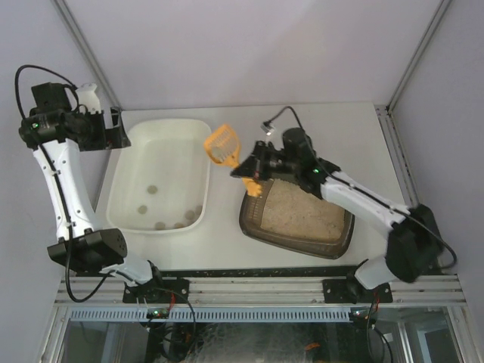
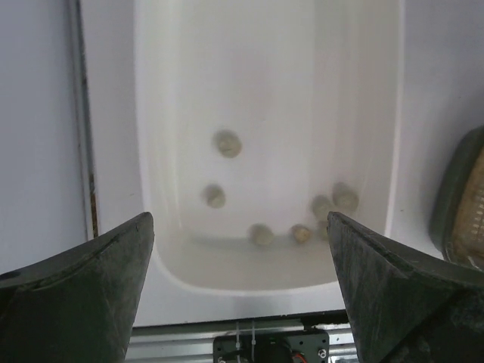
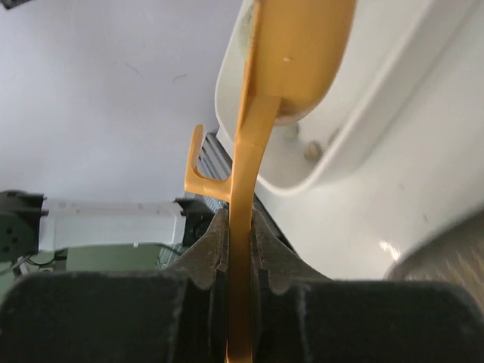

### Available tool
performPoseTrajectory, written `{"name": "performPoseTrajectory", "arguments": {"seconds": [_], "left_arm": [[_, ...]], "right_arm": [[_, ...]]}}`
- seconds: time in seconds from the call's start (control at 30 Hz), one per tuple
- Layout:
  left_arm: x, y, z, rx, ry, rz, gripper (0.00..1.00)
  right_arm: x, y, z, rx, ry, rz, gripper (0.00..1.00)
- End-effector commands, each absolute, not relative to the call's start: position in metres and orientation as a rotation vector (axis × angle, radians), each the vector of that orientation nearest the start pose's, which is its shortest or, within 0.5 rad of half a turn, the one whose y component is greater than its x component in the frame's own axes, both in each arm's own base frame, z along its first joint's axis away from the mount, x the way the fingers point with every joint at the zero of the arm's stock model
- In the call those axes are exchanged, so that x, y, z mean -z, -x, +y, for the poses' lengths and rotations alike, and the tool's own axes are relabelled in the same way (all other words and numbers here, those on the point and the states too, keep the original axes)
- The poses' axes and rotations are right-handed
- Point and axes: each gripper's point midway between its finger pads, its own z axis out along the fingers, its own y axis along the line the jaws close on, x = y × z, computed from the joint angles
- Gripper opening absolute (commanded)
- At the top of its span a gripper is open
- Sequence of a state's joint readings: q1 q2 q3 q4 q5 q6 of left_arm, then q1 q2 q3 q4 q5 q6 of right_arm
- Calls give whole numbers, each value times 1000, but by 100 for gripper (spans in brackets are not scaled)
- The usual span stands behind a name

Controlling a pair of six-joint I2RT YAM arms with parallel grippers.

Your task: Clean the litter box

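Observation:
The dark litter box [image 1: 261, 227] with pale sandy litter sits at the right of the table; its edge shows in the left wrist view [image 2: 454, 197]. My right gripper [image 1: 253, 170] is shut on the handle of an orange slotted scoop [image 1: 222, 145], held above the table between the litter box and the white tub [image 1: 125, 181]. In the right wrist view the fingers [image 3: 208, 253] clamp the scoop handle [image 3: 242, 227], with the scoop head over the tub's rim. My left gripper [image 1: 113, 128] is open and empty, raised at the tub's far left corner; its fingers [image 2: 98, 272] frame the tub.
The white tub [image 2: 159, 113] holds several small round pale clumps [image 2: 227, 144] near its front end. The metal rail [image 1: 257, 291] runs along the near table edge. Cage walls and posts enclose the back and sides.

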State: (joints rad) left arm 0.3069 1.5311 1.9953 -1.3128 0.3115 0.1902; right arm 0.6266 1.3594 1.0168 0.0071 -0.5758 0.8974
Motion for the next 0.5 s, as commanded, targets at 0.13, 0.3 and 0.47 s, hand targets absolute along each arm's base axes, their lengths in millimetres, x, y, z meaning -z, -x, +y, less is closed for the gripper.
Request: {"name": "performPoseTrajectory", "arguments": {"seconds": [0.13,0.3,0.47], "left_arm": [[-341,-286,102,32,158,2364,100],[-327,-278,111,63,215,2393,100],[-317,-272,114,61,219,2404,100]], "right_arm": [[-238,-286,439,-1355,568,2230,0],[-213,-274,477,-1177,820,2285,0],[-205,-257,486,-869,1032,2253,0]]}}
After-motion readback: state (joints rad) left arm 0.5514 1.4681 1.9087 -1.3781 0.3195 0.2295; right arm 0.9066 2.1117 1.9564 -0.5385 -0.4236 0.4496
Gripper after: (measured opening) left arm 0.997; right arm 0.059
